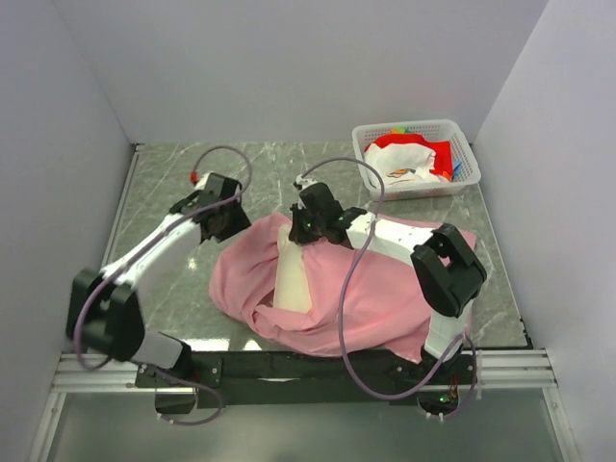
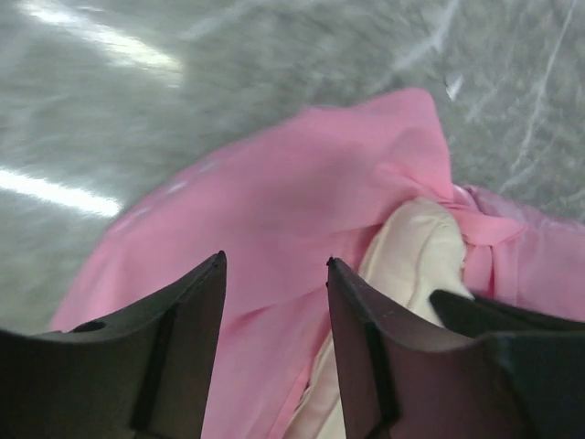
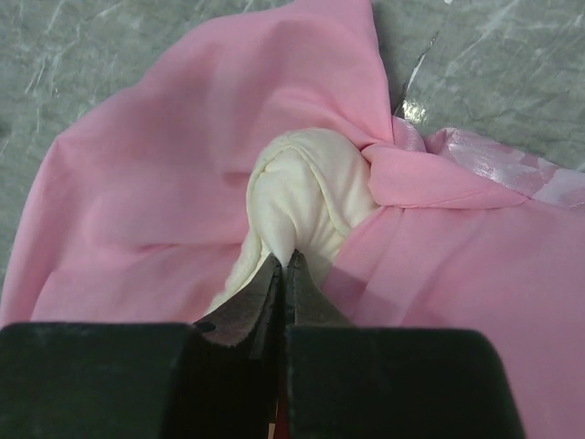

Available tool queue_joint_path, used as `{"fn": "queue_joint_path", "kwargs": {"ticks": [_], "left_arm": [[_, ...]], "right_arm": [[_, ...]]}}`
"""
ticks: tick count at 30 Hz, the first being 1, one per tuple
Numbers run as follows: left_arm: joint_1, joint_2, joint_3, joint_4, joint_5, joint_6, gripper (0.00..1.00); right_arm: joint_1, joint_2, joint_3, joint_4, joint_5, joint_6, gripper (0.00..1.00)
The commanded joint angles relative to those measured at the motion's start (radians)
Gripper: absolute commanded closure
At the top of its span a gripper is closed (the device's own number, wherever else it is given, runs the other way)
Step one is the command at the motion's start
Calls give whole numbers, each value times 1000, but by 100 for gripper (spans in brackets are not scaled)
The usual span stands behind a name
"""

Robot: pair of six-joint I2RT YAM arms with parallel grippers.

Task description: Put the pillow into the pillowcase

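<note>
A white lattice basket (image 1: 423,190) sits at two o'clock on a grey marbled table (image 1: 164,188), holding crumpled red-and-white cloth (image 1: 409,160).

quick headcount from my end: grippers 2, my left gripper (image 2: 274,265) plus my right gripper (image 3: 283,261) | pillow (image 1: 292,279) 1 | pillowcase (image 1: 395,298) 1 | basket (image 1: 419,190) 1 | table (image 1: 164,192) 1

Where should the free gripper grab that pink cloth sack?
Probably the bunched fold of the thin pink fabric pillowcase beside the exposed soft cream pillow, approached from above. It stands raised, so the open left gripper could pinch it; the flatter spread-out cloth offers little to catch.
</note>
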Motion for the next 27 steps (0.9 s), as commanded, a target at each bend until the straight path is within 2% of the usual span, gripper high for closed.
{"fn": "queue_joint_path", "kwargs": {"ticks": [1, 5, 13, 15, 18, 19, 23, 27], "left_arm": [[-17, 185, 70, 194, 242, 69, 47], [-69, 287, 79, 203, 253, 86, 42], [-94, 436, 91, 298, 273, 70, 42], [-98, 474, 119, 295, 256, 60, 49], [-95, 524, 165, 275, 221, 41, 84], [-95, 531, 176, 259, 216, 37, 99], [-76, 493, 194, 219, 160, 31, 99], [21, 404, 196, 191, 204, 23, 99]], "right_arm": [[10, -54, -35, 109, -9, 20, 100], [8, -65, -32, 103, 2, 9, 100], [8, -53, -6, 91, -24, 7, 100], [7, -53, -2, 83, -24, 6, 100], [8, -54, 1, 76, -26, 4, 100], [8, -63, -2, 73, -24, 3, 100], [8, -97, -16, 48, -2, -5, 100], [8, -114, -36, 33, 5, -16, 100]]}}
